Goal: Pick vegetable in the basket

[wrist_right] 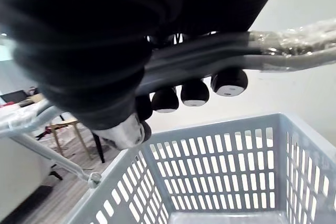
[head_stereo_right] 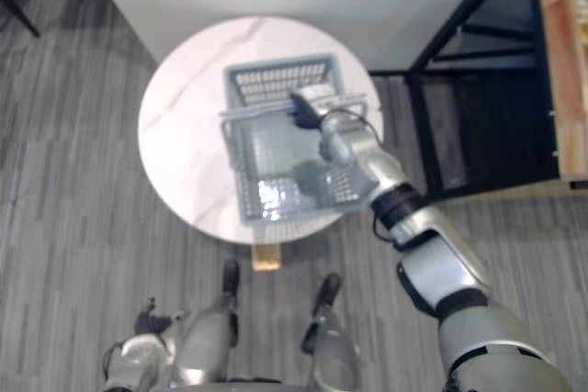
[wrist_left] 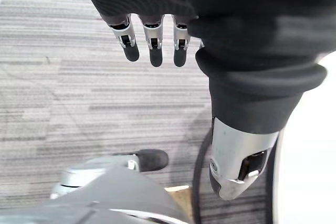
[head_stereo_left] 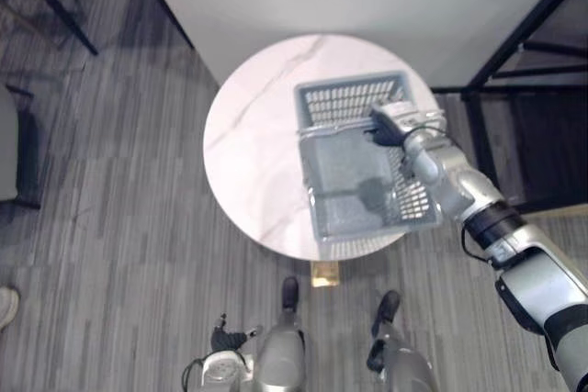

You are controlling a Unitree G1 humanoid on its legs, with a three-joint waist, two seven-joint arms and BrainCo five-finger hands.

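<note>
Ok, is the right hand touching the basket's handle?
Touching. The right wrist view shows the right hand with fingers curled round the handle of the basket.

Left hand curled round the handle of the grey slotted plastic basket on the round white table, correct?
No, the right hand is curled round the handle of the grey slotted plastic basket on the round white table; the right wrist view shows it.
</note>
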